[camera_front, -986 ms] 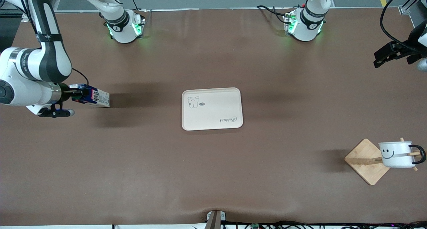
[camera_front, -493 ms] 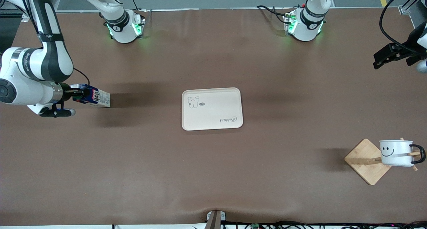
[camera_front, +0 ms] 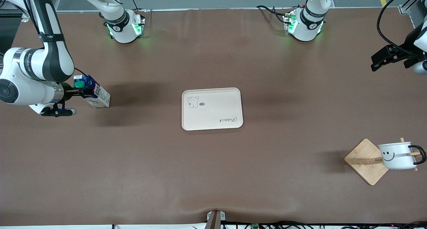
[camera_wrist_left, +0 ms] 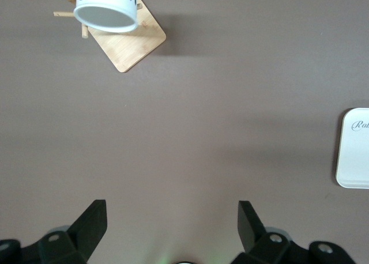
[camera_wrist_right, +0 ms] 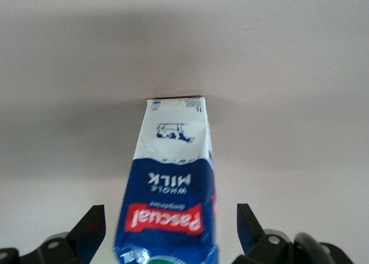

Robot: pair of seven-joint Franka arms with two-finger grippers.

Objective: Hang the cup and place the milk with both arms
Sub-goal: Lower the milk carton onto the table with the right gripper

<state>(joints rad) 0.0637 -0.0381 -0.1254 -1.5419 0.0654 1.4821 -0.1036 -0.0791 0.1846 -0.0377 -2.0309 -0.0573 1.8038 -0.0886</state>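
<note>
The brown table is the biggest thing, and most of its top is bare, so there is lots of room to move. The right arm bends down by the table edge at its own end. The left arm waits high up over the table edge at the left arm's end.

In the middle of the table lies a cream tray with rounded corners, bare brown cloth all round it. Near the corner at the left arm's end, nearer the front camera, sits a wooden rack with a square base that lies like a diamond. The cup hangs on the rack's peg by its black handle, with its smiley face showing.

The milk stands on the table near the edge at the right arm's end, well apart from the tray. It stands upright.

The right gripper is by the top of the milk. Its fingers are spread wide, one on each side of the carton, with a gap to it on both sides. The left gripper is spread wide too and holds nothing.
</note>
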